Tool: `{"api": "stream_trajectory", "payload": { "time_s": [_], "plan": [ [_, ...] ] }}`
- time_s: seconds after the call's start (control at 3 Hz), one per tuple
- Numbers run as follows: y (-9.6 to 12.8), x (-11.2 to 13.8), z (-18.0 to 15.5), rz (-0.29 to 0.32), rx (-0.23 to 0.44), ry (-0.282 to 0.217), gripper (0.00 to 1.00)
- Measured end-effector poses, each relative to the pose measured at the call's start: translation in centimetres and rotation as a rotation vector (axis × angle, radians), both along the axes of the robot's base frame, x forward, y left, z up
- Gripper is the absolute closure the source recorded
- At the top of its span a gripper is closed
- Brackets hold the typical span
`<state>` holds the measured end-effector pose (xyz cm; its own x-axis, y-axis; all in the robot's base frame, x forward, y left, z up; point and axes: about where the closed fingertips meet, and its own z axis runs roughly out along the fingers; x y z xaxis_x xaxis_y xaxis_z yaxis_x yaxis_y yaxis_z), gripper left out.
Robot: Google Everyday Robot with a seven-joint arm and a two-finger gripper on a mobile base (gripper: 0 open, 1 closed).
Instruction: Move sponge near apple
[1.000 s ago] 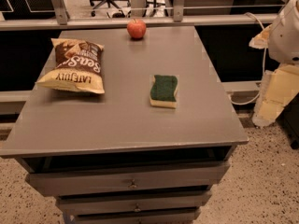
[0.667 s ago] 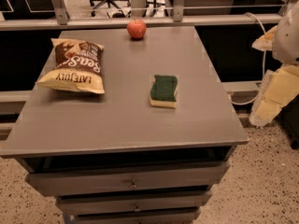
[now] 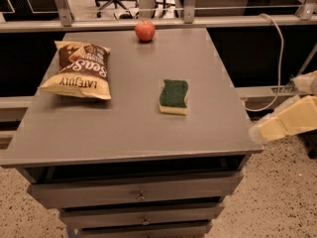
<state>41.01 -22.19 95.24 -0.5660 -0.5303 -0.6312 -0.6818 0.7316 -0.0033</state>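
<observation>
Off the right edge of the table (image 3: 124, 130), low and just past its front corner, hangs the gripper (image 3: 261, 131), a pale cream shape at the end of the arm, reaching in from the right side of the view. It is blurred, but it is spread wide apart. It holds nothing and touches nothing on the tabletop.

Now the sponge (image 3: 174, 96): it lies flat on the grey surface, right of centre, dark green scouring side up, with the pale yellow foam showing along its near edge. It sits alone, well apart from the gripper.

And the apple (image 3: 145, 30): red, round, stem up, standing at the far edge of the table near the middle of that edge. Sponge and apple are well apart, with bare grey tabletop between them.

Over on the left, a chip bag (image 3: 79, 71) lies on its back, brown and yellow, its print upside down from this side. It is clear of both the sponge and the apple.

Below the tabletop, drawers (image 3: 141, 195) with small knobs stack down the front. Behind the table, a grey cable (image 3: 278, 48) loops down on the right, and the base of an office chair (image 3: 112, 0) shows at the top.
</observation>
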Motion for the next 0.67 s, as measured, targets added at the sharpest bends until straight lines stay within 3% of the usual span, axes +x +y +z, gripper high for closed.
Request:
{"api": "stream_trajectory", "payload": {
  "time_s": [0.33,0.67],
  "plan": [
    [1.80,1.54,-0.72,-0.142,0.216,-0.083,0.00],
    [2.16,2.06,-0.09,-0.146,0.217,-0.106,0.00]
  ]
}}
